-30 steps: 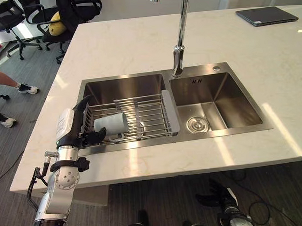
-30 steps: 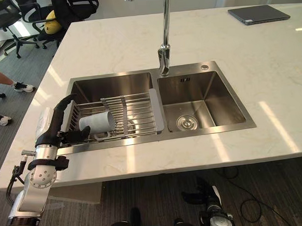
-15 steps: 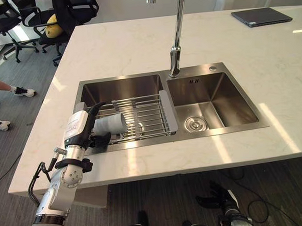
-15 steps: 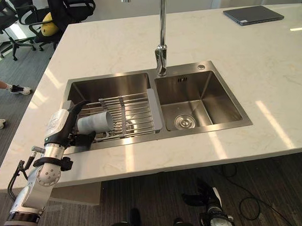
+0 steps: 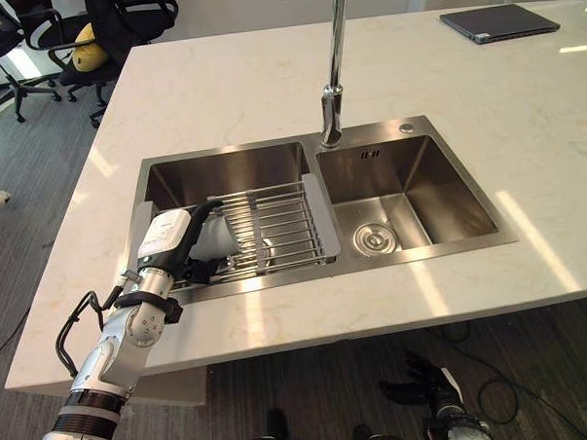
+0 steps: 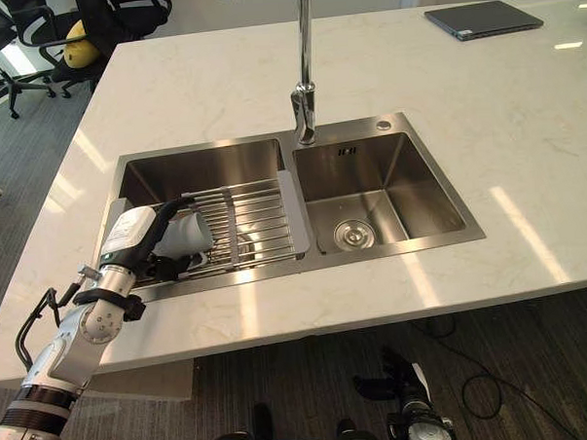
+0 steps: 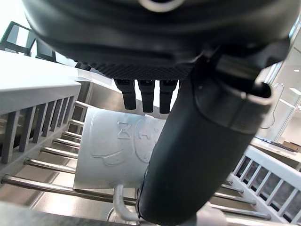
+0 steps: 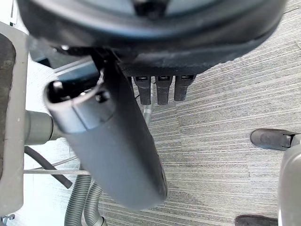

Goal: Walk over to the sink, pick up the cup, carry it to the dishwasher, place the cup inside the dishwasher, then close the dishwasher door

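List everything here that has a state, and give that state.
cup: on its side on the rack, not yet gripped
left hand: open round the cup
right hand: open, holding nothing
faucet: off, no water running
laptop: closed

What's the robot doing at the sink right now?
The left hand is in the sink's left basin, with its fingers open over a pale cup and its thumb under it. The cup lies on its side on the wire rack and is not yet lifted. The right hand hangs open below the counter.
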Motion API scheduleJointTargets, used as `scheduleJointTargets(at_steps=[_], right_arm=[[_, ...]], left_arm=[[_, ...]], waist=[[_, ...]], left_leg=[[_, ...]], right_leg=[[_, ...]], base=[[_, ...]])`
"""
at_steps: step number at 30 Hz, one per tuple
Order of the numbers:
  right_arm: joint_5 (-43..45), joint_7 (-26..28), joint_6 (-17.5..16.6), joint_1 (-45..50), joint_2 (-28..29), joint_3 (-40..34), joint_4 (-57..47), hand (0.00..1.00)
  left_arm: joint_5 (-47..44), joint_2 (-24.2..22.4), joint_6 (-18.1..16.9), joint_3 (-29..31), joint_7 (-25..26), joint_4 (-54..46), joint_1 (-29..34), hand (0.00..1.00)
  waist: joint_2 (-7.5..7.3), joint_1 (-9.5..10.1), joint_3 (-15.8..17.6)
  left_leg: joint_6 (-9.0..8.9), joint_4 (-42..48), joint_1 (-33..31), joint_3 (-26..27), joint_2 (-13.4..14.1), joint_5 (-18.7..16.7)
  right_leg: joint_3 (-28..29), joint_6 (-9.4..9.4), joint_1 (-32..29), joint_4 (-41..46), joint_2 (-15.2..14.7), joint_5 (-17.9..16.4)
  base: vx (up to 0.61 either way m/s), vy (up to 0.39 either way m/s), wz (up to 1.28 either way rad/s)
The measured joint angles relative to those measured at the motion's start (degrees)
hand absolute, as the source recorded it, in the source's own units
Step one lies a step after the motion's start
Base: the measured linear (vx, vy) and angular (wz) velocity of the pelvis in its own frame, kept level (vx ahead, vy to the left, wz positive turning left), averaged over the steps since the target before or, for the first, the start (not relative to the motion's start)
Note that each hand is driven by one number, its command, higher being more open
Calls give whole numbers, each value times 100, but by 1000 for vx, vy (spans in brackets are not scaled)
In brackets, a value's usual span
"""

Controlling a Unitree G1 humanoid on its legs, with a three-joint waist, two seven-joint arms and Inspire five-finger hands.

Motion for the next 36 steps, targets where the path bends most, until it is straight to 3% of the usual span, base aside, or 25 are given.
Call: scheduleJointTargets(at_steps=[1,2,11,25,28,36], right_arm=[[0,1,0,-1,0,0,-1,90],[0,9,0,-4,0,1,-11,90],[1,75,6,-14,0,23,-11,90],[2,61,9,11,20,125,-51,90],[3,50,9,-8,29,119,-85,90],[10,-90,6,27,104,-79,-505,90]], left_arm=[[8,6,0,-10,-9,25,-14,90],[46,32,5,-39,-61,73,-64,30],[-73,76,54,-148,-202,308,-455,30],[-674,-134,73,-204,-178,-143,-360,30],[-900,-481,70,-125,-85,-698,-84,30],[-1623,-2141,20,186,357,-2488,1015,30]], waist=[[0,-7,0],[1,-30,1],[14,-93,8],[20,-94,11],[21,-81,12],[40,-70,10]], left_leg=[[0,0,-3,1,0,-1],[0,0,-14,6,-1,-3],[-8,0,-7,65,20,-10],[-8,-1,28,59,13,-9],[-7,0,40,41,11,-8],[-8,2,87,86,25,-7]], right_leg=[[1,0,-2,-2,0,0],[5,0,-12,-7,0,1],[59,-15,-23,-32,22,36],[29,-12,48,-102,16,86],[12,-11,70,-102,15,86],[92,-14,94,-58,-1,84]], base=[[22,-4,-4],[0,0,0],[-10,-2,-3],[-9,-1,0],[-2,-2,3],[-10,-1,-3]])
